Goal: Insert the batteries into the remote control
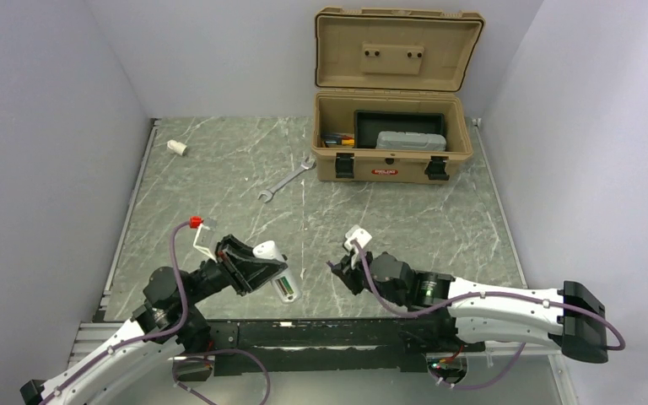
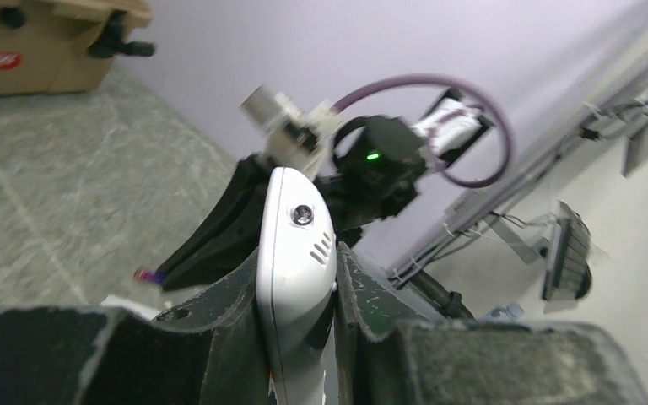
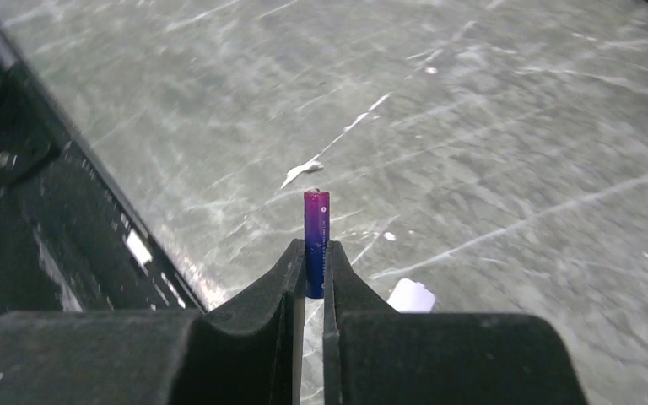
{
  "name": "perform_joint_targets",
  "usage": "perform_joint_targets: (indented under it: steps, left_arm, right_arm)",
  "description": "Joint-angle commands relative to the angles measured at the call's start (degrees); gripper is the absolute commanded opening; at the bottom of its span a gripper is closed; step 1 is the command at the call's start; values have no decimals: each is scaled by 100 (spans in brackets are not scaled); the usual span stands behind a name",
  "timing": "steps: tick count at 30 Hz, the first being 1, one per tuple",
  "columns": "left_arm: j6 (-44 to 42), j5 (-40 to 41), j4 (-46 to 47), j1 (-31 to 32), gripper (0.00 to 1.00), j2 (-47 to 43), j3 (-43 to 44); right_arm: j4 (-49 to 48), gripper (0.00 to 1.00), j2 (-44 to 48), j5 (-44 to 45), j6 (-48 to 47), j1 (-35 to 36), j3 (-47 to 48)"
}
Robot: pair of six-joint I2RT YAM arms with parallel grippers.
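Note:
My left gripper is shut on the white remote control, holding it by its sides high above the table near the front edge. A green battery shows in the remote's lower part. The left wrist view has the remote standing up between the pads of the left gripper. My right gripper hovers a short way right of the remote. It is shut on a slim purple-blue battery, which sticks out past the tips of the right gripper.
An open tan toolbox stands at the back right. A silver wrench lies in front of it and a stubby white cylinder at the back left. A small white piece lies on the table under the right gripper.

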State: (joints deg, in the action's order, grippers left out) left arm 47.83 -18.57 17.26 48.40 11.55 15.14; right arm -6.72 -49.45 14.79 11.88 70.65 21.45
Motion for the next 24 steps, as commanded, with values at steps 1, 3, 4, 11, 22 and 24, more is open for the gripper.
perform_joint_targets:
  steps: [1,3,4,11,22,24]
  left_arm:
    - [382,1175,-866,-15,0,143,231]
    - [733,1527,-879,-14,0,239,33]
    - [937,1634,-689,-10,0,288,-113]
    - [2316,1923,1108,-2,0,1029,-1033]
    - [2901,2780,973,202,0,1247,-951]
    - [3096,3013,775,215,0,1224,-905]
  right_arm:
    - [1755,0,-296,1312,1078,14,1421]
    - [2253,0,-483,1416,1198,19,1800]
    - [2354,0,-509,1391,1253,14,1903]
    - [3058,0,-133,1013,1178,37,2485]
    - [4261,0,-315,-131,1689,30,3930]
    - [4425,0,-593,-513,1769,36,4174]
